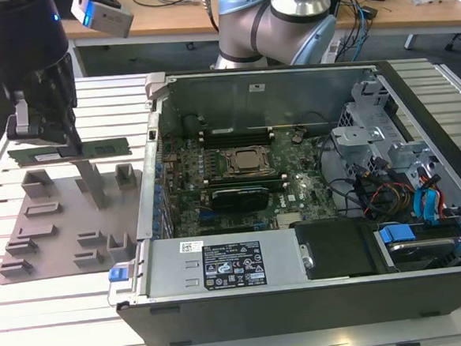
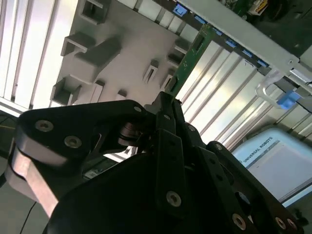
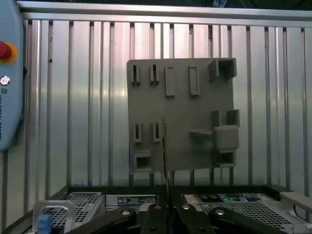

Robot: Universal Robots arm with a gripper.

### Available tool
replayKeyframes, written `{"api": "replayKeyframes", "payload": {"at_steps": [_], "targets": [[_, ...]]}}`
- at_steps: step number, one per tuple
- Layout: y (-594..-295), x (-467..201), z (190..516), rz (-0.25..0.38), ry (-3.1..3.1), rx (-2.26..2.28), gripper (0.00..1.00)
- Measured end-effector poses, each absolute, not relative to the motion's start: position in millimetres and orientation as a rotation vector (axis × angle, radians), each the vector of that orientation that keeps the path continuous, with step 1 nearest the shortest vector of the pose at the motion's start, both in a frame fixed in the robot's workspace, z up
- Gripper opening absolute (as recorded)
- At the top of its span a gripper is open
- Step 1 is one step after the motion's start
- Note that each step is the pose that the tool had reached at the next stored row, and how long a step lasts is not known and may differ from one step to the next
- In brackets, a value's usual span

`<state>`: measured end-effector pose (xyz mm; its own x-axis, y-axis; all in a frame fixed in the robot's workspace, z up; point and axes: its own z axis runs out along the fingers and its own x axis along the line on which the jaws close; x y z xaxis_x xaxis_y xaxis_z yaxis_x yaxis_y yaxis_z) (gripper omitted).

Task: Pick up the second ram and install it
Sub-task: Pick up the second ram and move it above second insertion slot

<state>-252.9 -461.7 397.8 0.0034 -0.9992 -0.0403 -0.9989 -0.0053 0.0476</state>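
Big open PC case (image 1: 245,263) takes up the middle and right of the exterior view, sitting on a slatted metal table (image 1: 67,327). Its motherboard (image 1: 295,188) is in plain sight. Left of the case is the grey tray (image 1: 60,232) with its raised holders. The gripper (image 1: 68,141) hangs over the far part of that tray, clamped on the second ram (image 1: 106,148). The stick is held level, above the holders, well apart from the case. In the first wrist view it's edge-on, pinched between the fingers (image 3: 155,214).
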Motion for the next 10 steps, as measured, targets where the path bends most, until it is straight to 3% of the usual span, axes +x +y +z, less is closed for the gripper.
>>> {"api": "replayKeyframes", "payload": {"at_steps": [10], "targets": [[-462, -208, 398, -0.101, -2.21, 2.22, 0.13]]}}
